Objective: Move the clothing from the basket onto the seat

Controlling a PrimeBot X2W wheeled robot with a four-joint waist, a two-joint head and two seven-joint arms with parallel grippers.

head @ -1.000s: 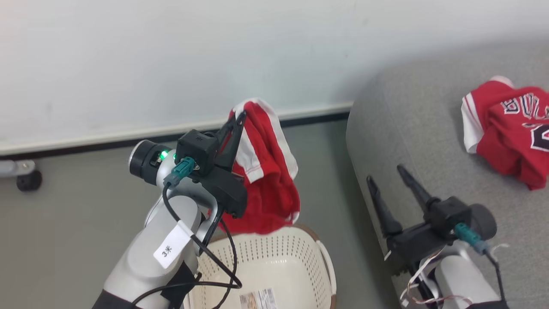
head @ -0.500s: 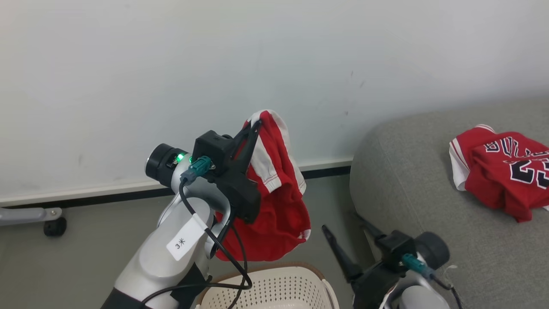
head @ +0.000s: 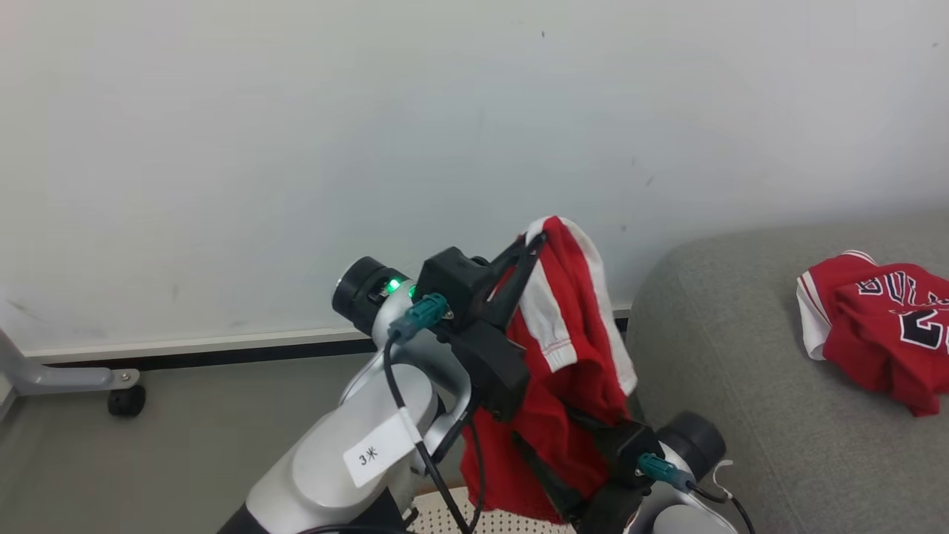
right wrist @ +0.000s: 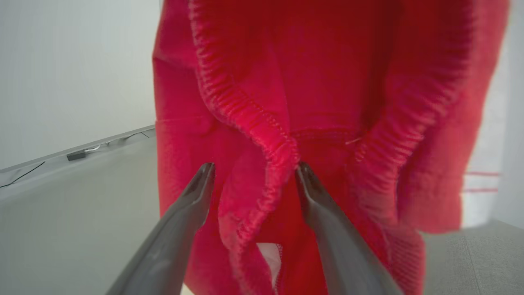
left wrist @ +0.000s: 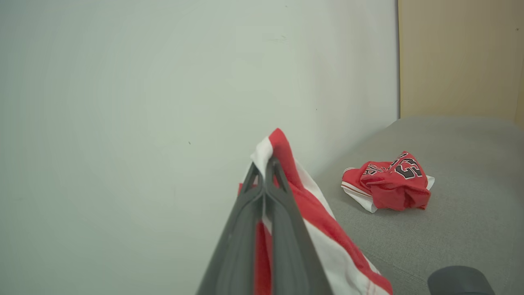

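Observation:
My left gripper [head: 532,245] is raised before the wall, shut on the top fold of red clothing [head: 574,348] with a white stripe, which hangs below it. The left wrist view shows its fingers [left wrist: 265,164] pressed together on the fabric [left wrist: 303,205]. My right gripper [head: 545,426] reaches into the hanging cloth from below, open; its fingers [right wrist: 202,180] straddle a fold of the elastic waistband [right wrist: 262,135]. A red jersey [head: 882,326] with dark numbers lies crumpled on the grey seat [head: 741,371]. The basket [head: 445,519] shows as a perforated sliver under my left arm.
A white wall with a dark baseboard [head: 222,354] runs behind. A grey wheeled stand leg [head: 111,384] sits on the floor at far left. A beige panel [left wrist: 458,57] stands behind the seat [left wrist: 462,213], which has free room around the jersey [left wrist: 389,182].
The head camera has tilted up, dropping the basket nearly out of sight. My left gripper has carried the red clothing closer to the seat. My right gripper has swung left into the hanging cloth.

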